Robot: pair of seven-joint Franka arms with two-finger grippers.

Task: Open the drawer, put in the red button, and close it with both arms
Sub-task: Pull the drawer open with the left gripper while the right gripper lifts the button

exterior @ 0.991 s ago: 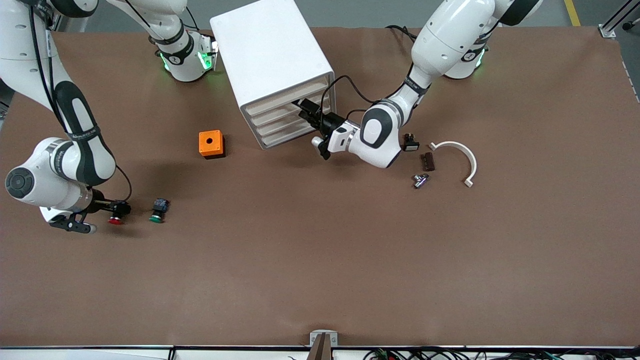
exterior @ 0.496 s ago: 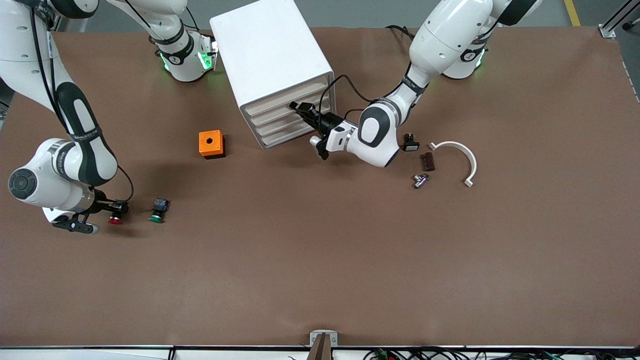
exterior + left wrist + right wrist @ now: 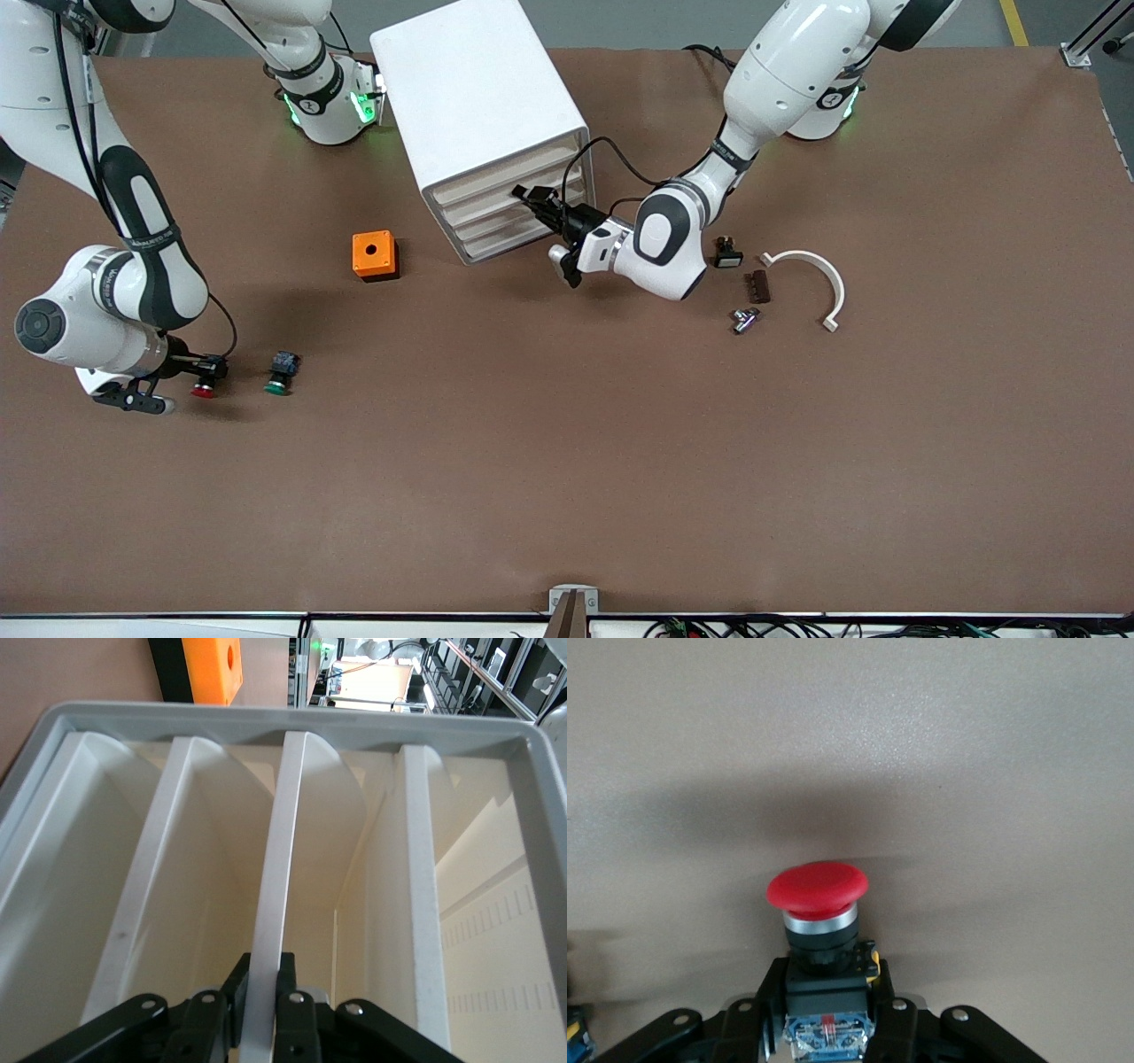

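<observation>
Brown tabletop everywhere, with a strip of grey floor past my two bases. The white cabinet sits between my arms, its four pale drawer fronts angled toward the camera and my left arm's end of the table.

My left gripper is pressed up against those fronts, fingers pinched tight on the thin edge of one drawer. From the wrist it looks like the third lip of the four. All the drawers look flush from the front view, so nothing is pulled out.

My right gripper is low at the table, down at my right arm's end, nearer the camera than the cabinet. Its fingers are clamped on the black-and-blue body of the red button, the red cap pointing away from my wrist. I can't tell if the button is resting on the table or just off it.

The green button lies just beside it, toward the middle of the table. The orange box with the hole sits between it and the cabinet. Near my left elbow there's a little clutter: a curved white bracket, a small dark brown block, a metal fitting and a small black-and-white part.
</observation>
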